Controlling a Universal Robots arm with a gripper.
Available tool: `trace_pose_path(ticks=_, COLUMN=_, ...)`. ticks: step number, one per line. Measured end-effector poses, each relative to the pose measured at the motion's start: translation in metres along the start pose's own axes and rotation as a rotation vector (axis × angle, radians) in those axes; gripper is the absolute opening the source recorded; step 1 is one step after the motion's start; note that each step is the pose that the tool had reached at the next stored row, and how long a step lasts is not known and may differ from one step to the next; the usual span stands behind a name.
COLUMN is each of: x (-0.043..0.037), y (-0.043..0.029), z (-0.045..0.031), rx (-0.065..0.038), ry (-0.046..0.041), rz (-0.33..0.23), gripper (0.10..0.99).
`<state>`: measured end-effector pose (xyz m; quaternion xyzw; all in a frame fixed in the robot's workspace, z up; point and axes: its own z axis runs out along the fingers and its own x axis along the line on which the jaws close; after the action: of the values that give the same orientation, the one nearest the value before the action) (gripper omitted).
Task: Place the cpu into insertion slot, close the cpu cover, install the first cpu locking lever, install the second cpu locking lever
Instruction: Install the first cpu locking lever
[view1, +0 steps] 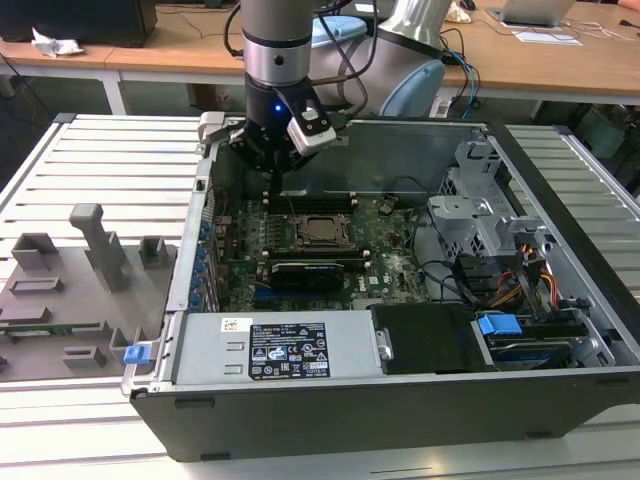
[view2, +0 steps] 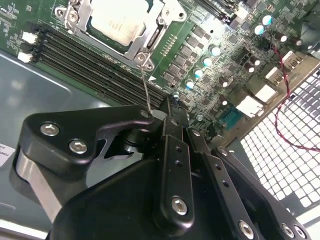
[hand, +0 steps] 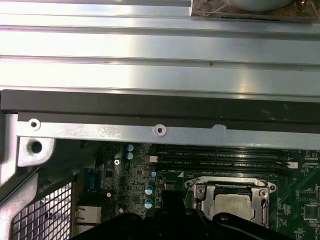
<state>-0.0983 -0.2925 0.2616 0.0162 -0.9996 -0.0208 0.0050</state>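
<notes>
Right now I have the arm hanging inside the open computer case (view1: 560, 190), near its far wall, with the gripper (view1: 272, 178) just above the green motherboard (view1: 390, 262) and just beyond the socket. The cpu (view2: 118, 21) lies flat in the socket at the middle of the board, its pale silvery-grey top facing up; it is square, so I can name no long axis, but its edges run parallel to the black memory slots (view2: 95, 70) beside it. In the first wrist view the cpu (hand: 231, 205) sits low in the socket with the same slots (hand: 220, 159) beyond it, toward the case's far wall. The cpu cover (view2: 161, 27) is a thin silvery frame lying down around the chip, the chip showing through its open middle. A thin metal lever (view2: 146, 92) rises from the socket's corner to the gripper's black linkage (view2: 170, 165). The claw is shut, but I cannot tell whether it has hold of that lever.
</notes>
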Motion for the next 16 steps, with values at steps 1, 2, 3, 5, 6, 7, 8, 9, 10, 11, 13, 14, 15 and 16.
trace_pose_path(ticks=1, x=-0.0015, y=0.0000, z=0.0001, rx=0.000, ry=-0.0001, rz=0.000, gripper=0.106)
trace_pose_path(ticks=2, x=-0.0026, y=0.0000, z=0.0001, rx=0.000, ry=-0.0001, rz=0.000, gripper=0.106)
trace_pose_path(ticks=3, x=-0.0035, y=-0.0001, z=0.0001, rx=0.000, ry=-0.0001, rz=0.000, gripper=0.106)
trace_pose_path(ticks=5, x=-0.0056, y=-0.0001, z=0.0001, rx=0.000, ry=-0.0001, rz=0.000, gripper=0.106)
trace_pose_path(ticks=6, x=-0.0074, y=-0.0002, z=0.0001, rx=0.000, ry=-0.0001, rz=0.000, gripper=0.106)
trace_pose_path(ticks=7, x=-0.0098, y=-0.0003, z=0.0000, rx=0.000, ry=-0.0001, rz=0.000, gripper=0.106)
trace_pose_path(ticks=8, x=-0.0116, y=-0.0003, z=0.0000, rx=0.000, ry=-0.0001, rz=0.000, gripper=0.106)
trace_pose_path(ticks=9, x=-0.0127, y=-0.0004, z=0.0000, rx=0.000, ry=-0.0001, rz=0.000, gripper=0.106)
trace_pose_path(ticks=10, x=-0.0140, y=-0.0004, z=0.0000, rx=0.000, ry=-0.0001, rz=0.000, gripper=0.106)
trace_pose_path(ticks=11, x=-0.0155, y=-0.0005, z=0.0000, rx=0.000, ry=-0.0001, rz=0.000, gripper=0.106)
trace_pose_path(ticks=13, x=-0.0174, y=-0.0005, z=0.0000, rx=0.000, ry=0.0000, rz=0.000, gripper=0.106)
trace_pose_path(ticks=14, x=-0.0183, y=-0.0006, z=0.0000, rx=0.000, ry=-0.0001, rz=0.000, gripper=0.106)
trace_pose_path(ticks=15, x=-0.0199, y=-0.0006, z=0.0000, rx=0.000, ry=0.0000, rz=0.000, gripper=0.106)
trace_pose_path(ticks=16, x=-0.0215, y=-0.0007, z=-0.0001, rx=0.000, ry=-0.0001, rz=0.000, gripper=0.106)
